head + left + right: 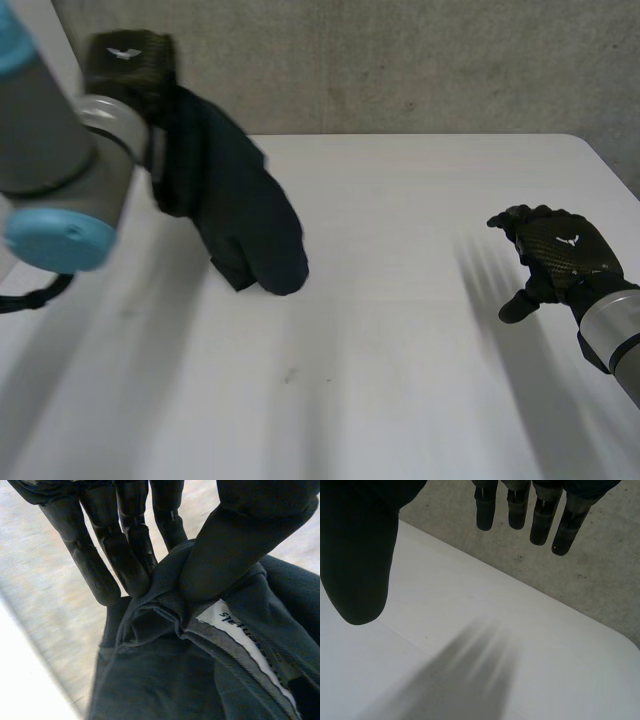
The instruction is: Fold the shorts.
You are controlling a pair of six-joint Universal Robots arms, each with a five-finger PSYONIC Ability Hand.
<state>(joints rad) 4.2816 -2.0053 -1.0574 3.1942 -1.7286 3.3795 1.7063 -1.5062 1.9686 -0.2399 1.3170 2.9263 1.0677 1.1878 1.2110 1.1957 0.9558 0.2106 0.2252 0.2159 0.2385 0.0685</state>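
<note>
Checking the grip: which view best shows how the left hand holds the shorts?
The left wrist view: the left hand pinches the bunched shorts between thumb and fingers. The head view has them dangling from it; the right wrist view faces the table.

One pair dark shorts [240,215]; one white label [242,636]; two black hands: left hand [125,60], right hand [556,252]; two grey arms: left arm [50,150], right arm [615,325]; one white table [400,345]
</note>
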